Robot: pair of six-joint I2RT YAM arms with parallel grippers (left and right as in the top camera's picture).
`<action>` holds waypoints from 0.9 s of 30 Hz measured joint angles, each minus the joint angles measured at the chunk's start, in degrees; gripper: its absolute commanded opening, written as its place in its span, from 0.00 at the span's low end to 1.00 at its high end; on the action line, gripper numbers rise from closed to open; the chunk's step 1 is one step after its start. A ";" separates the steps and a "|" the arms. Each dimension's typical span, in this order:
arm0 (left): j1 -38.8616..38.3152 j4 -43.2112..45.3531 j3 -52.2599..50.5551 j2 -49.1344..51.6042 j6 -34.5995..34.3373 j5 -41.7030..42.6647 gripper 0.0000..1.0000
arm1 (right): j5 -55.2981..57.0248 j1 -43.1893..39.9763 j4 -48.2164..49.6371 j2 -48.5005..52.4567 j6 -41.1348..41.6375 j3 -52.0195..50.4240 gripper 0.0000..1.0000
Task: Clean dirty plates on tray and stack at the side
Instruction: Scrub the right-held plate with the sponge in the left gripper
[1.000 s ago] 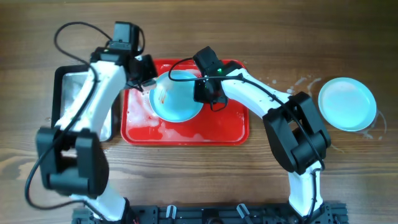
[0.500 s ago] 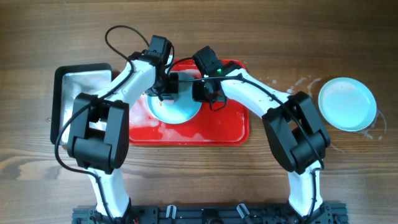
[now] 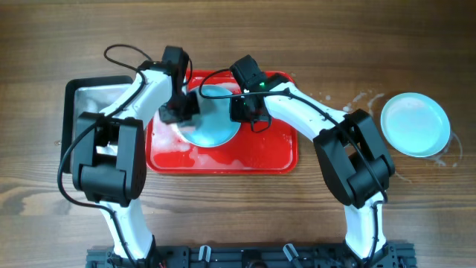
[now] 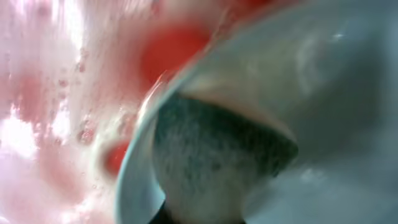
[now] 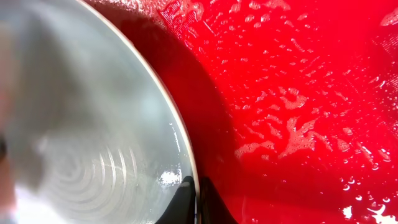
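1. The tray [image 3: 256,155], red and streaked with white foam, lies mid-table [image 3: 245,216] between the two arms.
2. One light-blue plate [image 3: 216,128] sits in the tray's upper half. In the right wrist view its rim casts a dark shadow on the wet red surface.
3. The right gripper [image 3: 242,110] is at the plate's right edge. Its wrist camera shows the dark fingertips [image 5: 214,208] clamped on the rim, one on each side.
4. The left gripper [image 3: 181,112] is at the plate's left edge. Its wrist view is blurred. A grey speckled pad [image 4: 211,155] lies against the inside of the plate, and the jaws are clenched.
5. A second plate [image 3: 415,124] rests on the bare wood well to the right, apart from the tray, with wet marks [image 3: 357,99] near it.
6. A silver pan [image 3: 93,100] with a black rim stands just left of the tray.
7. A small green light [image 3: 262,85] glows on the right arm. Any lettering on the arms is too small to read.
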 measured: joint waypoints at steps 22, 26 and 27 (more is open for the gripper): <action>0.48 2.64 -5.35 -3.17 -8.94 -5.79 0.04 | -0.50 -0.02 0.13 0.00 -0.24 0.00 0.04; 0.55 13.25 -6.21 -2.91 -10.32 -8.70 0.04 | -1.22 0.07 1.42 0.22 -0.24 0.00 0.04; 0.55 14.16 -6.23 -2.78 -10.49 -9.38 0.04 | -1.53 0.15 1.73 0.33 -0.22 0.07 0.04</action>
